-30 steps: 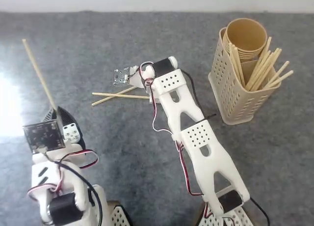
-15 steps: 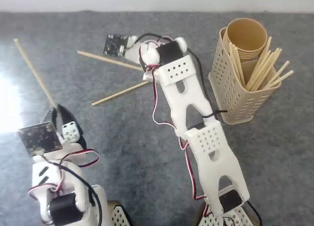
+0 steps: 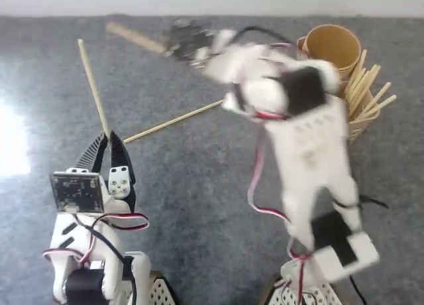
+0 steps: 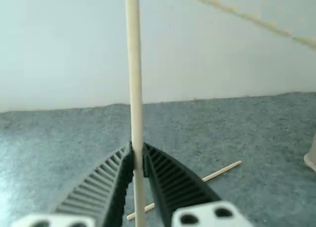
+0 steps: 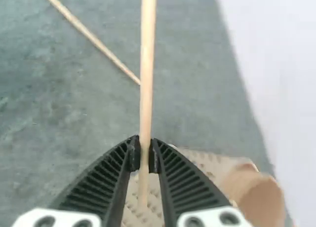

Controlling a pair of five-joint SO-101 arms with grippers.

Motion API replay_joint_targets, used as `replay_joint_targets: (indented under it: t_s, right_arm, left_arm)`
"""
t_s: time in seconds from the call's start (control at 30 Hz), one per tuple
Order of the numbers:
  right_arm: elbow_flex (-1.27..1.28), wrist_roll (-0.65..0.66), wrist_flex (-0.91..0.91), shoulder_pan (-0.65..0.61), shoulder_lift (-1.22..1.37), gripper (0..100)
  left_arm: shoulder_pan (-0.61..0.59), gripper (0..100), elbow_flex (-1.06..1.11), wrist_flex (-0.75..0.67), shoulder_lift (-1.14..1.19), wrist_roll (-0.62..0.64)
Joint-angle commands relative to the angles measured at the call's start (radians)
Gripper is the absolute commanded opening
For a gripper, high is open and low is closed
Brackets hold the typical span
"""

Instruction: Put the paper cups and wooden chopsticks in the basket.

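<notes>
**Left gripper** (image 4: 137,153): jaws clamped on an upright chopstick (image 4: 132,64). A loose chopstick (image 4: 222,170) lies on the grey mat (image 4: 59,138) beyond the fingertips.

**Right gripper** (image 5: 143,150): jaws pinched shut on a second chopstick (image 5: 146,64). The basket (image 5: 207,160) is close beneath it.

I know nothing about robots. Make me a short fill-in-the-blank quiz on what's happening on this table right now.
1. The left end effector is shut on a wooden ____.
2. The right end effector grips a chopstick too, so ____ chopsticks are held in all.
3. Just ____ loose chopstick lies on the table.
4. A paper cup stands inside the ____.
Missing words: chopstick; two; one; basket.
</notes>
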Motion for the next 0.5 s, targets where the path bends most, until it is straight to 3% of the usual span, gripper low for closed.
replay_joint_targets:
  t_s: [0.0,0.1,0.27,0.47]
  right_arm:
    - [0.002,-0.023,0.038,0.122,-0.124,0.8]
    - [0.002,-0.037,0.038,0.219,-0.162,0.8]
    - [0.002,-0.180,0.016,0.357,-0.177,0.8]
    - [0.091,-0.353,-0.070,0.403,-0.176,0.8]
  left_arm:
    - [0.043,1,-0.048,-0.094,-0.012,-0.025]
    - [0.084,1,-0.047,-0.144,-0.011,-0.026]
    - [0.236,1,-0.042,-0.186,-0.011,-0.120]
    - [0.301,1,-0.039,-0.203,-0.009,-0.140]
